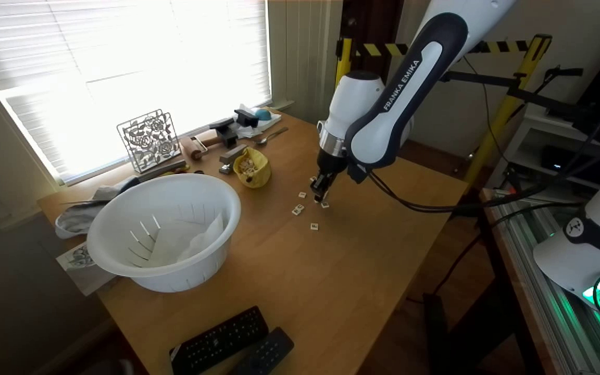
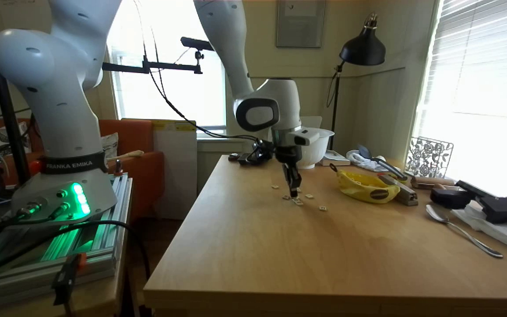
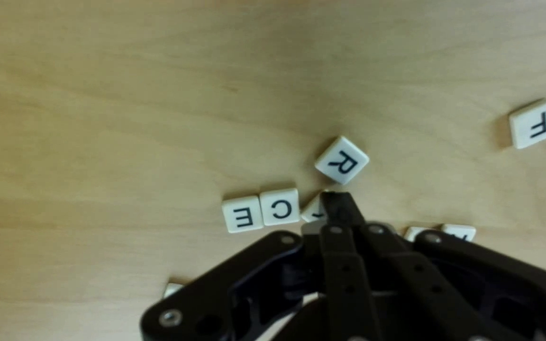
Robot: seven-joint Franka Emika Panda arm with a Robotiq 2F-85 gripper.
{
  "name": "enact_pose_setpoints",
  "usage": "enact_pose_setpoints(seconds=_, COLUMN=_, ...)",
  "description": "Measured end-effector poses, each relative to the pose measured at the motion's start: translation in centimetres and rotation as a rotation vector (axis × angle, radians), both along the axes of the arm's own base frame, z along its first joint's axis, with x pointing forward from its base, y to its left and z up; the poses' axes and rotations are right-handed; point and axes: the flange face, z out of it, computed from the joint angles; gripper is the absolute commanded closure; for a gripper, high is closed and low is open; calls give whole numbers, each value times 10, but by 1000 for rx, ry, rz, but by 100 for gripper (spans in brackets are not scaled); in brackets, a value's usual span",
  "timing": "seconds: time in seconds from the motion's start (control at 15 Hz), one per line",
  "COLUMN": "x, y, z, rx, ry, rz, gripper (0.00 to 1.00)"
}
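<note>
The clenched hand [image 3: 341, 202] partly hides a letter tile [image 3: 314, 209] lying on the tabletop [image 3: 112, 142] just beside the C tile [image 3: 279, 207] and near the R tile [image 3: 342, 161], and whether hand and letter tile touch I cannot tell.

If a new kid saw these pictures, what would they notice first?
Probably the big white robot arm, stretched over the wooden table with its closed black fingers pointing down among small letter tiles. Next, perhaps the large white basin, left of the tiles in an exterior view, and the bright yellow pouch near them.
</note>
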Motion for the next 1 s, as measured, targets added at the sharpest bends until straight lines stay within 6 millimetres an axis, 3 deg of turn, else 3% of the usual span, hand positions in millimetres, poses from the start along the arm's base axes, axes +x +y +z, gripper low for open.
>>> enact_pose_setpoints(seconds=1.0, x=3, y=-4, z=1, rx=13, ry=74, rz=39, gripper=100)
